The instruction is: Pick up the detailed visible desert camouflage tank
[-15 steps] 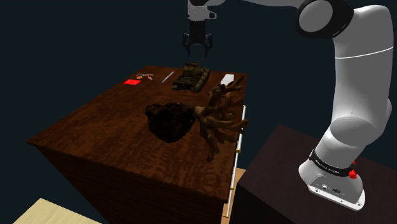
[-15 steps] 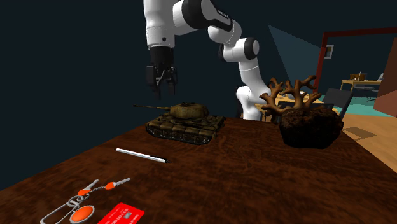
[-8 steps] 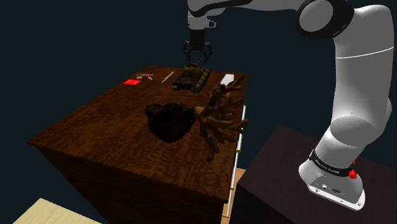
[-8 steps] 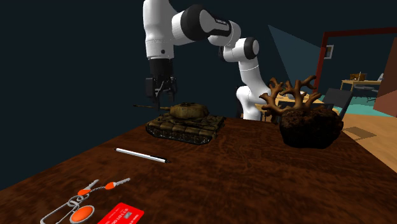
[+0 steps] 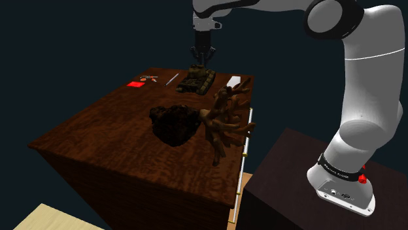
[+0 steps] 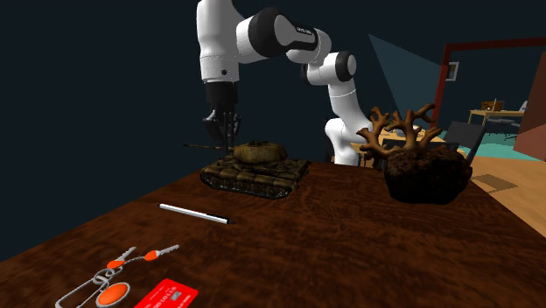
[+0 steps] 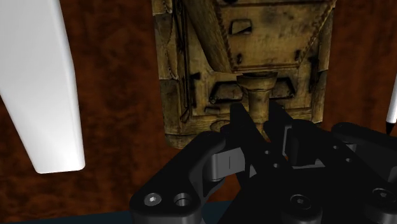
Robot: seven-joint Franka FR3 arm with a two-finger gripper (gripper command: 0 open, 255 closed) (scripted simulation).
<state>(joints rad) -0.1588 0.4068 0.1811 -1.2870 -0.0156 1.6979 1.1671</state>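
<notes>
**Pinched on the gun, lift to come**

My gripper (image 7: pixel 257 121) stands low over the far end of the dark wooden table (image 5: pixel 111 131). My fingers (image 7: pixel 240 124) are drawn in close, with the gun barrel (image 7: pixel 257 98) of the tank (image 7: pixel 245 57) clasped between them. In the wrist view the thin tube runs from the turret straight into the gap between my tips, and both pads look pressed against it. From the second exterior view, my gripper (image 6: pixel 221 133) sits above and just to one side of the tank (image 6: pixel 255 168), over its barrel rather than its hull. The hull lies just ahead of my fingertips, tracks flat on the wood.

I take it that the grasp is made and the raise is what remains, since the tank has not left the table.

The next move calls for a slow, straight pull upward. My hold is on a slim part well off the body's middle, so I expect the heavier hull to sag and swing down as the tracks come free. The barrel may also twist or slide in my pads. A white slab (image 7: pixel 38 83) lies off to one side of my fingers and a pen (image 6: pixel 194 213) to the other. Both are apart from the tank, so a vertical path should miss them.
</notes>
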